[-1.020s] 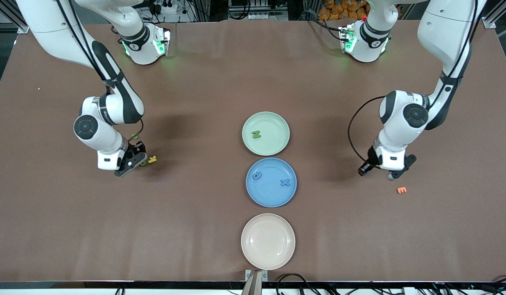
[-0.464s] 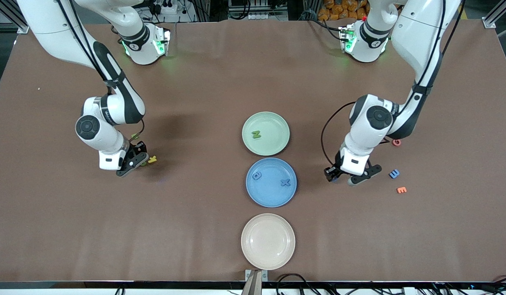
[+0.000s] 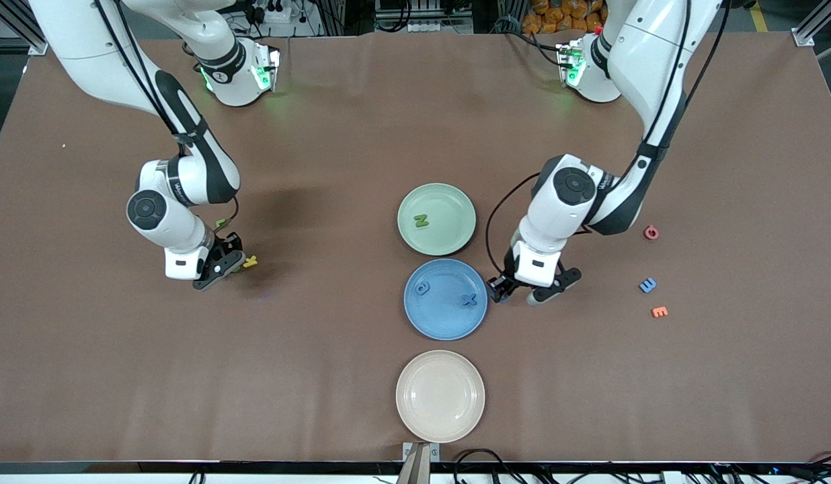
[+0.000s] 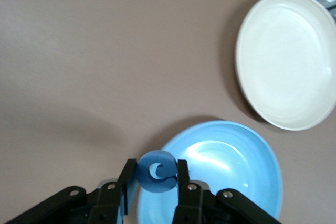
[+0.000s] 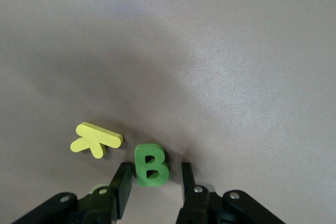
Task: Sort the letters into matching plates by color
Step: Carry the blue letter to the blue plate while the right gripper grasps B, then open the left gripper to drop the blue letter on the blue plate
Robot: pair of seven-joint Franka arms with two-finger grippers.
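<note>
Two grips: left gripper [image 4: 152,182], clamping a round blue foam letter [image 4: 156,171], should release over the medium-blue round plate [image 3: 429,319]; right gripper [image 5: 152,182], fingers parted around a green foam B [image 5: 151,165], must close squarely.

3 plates [image 3: 436,195], 9 letters [image 3: 421,220]: 4 blue, 2 green, 1 yellow, 1 red, 1 orange.

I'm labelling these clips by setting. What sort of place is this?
Probably a robotics lab bench. Two arms stand at a table under a brown cover, aluminium framing and cables run along its edges, and the props are toys: foam letters such as a green B and three plates, including a blue plate.
</note>
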